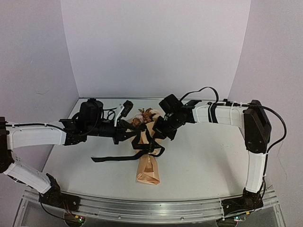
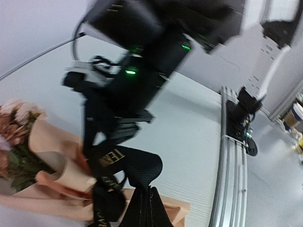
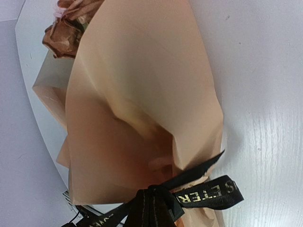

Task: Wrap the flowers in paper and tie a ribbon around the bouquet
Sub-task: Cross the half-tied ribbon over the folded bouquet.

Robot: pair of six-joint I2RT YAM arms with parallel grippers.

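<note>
The bouquet (image 1: 147,168) is laid on the table (image 1: 208,161) between the arms, with the blooms (image 1: 146,115) at the far end. The ribbon (image 1: 111,158) is knotted round its waist, with one tail trailed left. The left gripper (image 1: 129,134) and right gripper (image 1: 157,134) are fully closed, each clamped on a ribbon strand beside the knot

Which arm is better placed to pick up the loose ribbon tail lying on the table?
Left, probably. The ribbon tail trails from the bouquet toward the left arm's side, close to the left gripper; the right gripper sits across the bouquet from it.
</note>
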